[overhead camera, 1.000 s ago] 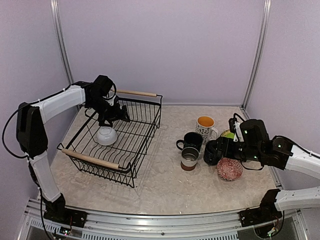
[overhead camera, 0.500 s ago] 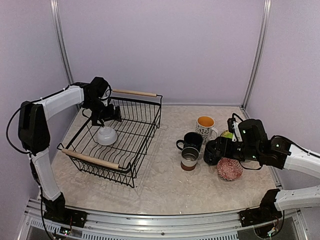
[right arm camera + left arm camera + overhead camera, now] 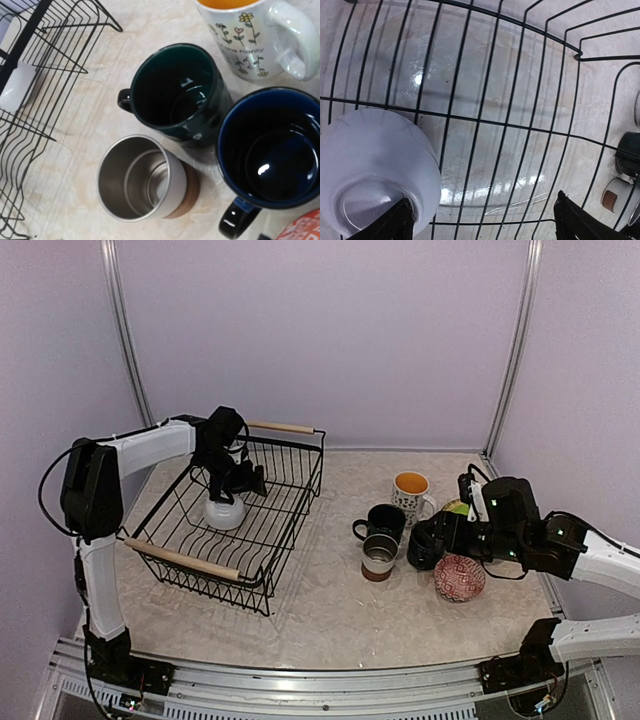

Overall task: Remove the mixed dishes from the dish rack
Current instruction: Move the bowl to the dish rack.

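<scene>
The dish rack (image 3: 180, 558), a black wire basket with wooden handles, holds one white bowl (image 3: 224, 514) lying upside down. My left gripper (image 3: 238, 483) hangs open just above the bowl. In the left wrist view the bowl (image 3: 370, 170) lies at the lower left against the left fingertip (image 3: 400, 224), and bare rack wires (image 3: 485, 120) fill the gap of the gripper (image 3: 487, 225). On the table to the right stand a patterned white mug (image 3: 245, 35), a dark green mug (image 3: 175, 90), a steel cup (image 3: 140, 177) and a dark blue mug (image 3: 270, 150). My right gripper (image 3: 428, 543) hovers open over them, empty.
A red patterned bowl (image 3: 460, 578) sits near the right arm's wrist, and a lime green dish (image 3: 455, 508) shows behind it. The rack's corner (image 3: 30, 100) reaches into the right wrist view. Walls close the table at the back and on both sides.
My left gripper swung right and down over the bowl, and the bowl has shifted slightly to the right in the rack. The right arm has not moved.
</scene>
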